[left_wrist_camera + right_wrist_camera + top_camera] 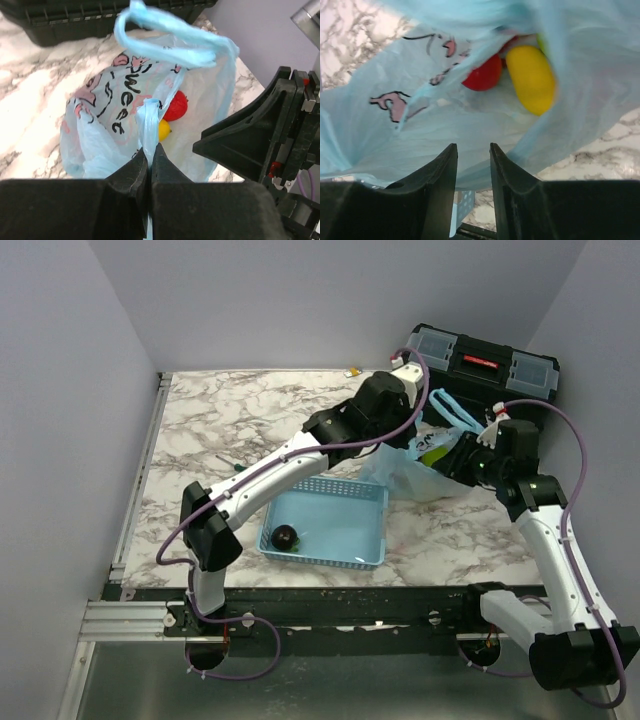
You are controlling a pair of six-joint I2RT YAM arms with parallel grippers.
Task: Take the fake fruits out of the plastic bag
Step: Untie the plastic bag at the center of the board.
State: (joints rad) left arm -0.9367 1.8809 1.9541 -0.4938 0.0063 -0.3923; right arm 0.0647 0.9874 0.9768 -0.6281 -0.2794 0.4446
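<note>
Plastic bag (pixel 115 100) edge inside left end effector (pixel 149 150), basket (pixel 340 525) just beside.

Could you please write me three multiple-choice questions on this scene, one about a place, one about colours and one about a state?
1. Where does the dark plum lie?
A. in the blue basket
B. on the bare table
C. on the black toolbox

2. What colours are the two fruits plainly seen inside the bag?
A. red and yellow
B. both blue
C. black and white

3. The left pincer is
A. wide open over the basket
B. shut on a fold of the bag
C. holding the plum

Key:
1 A, the top view shows the plum on the basket floor.
2 A, a red fruit and a yellow fruit show in the right wrist view.
3 B, its jaws meet on blue film.
</note>
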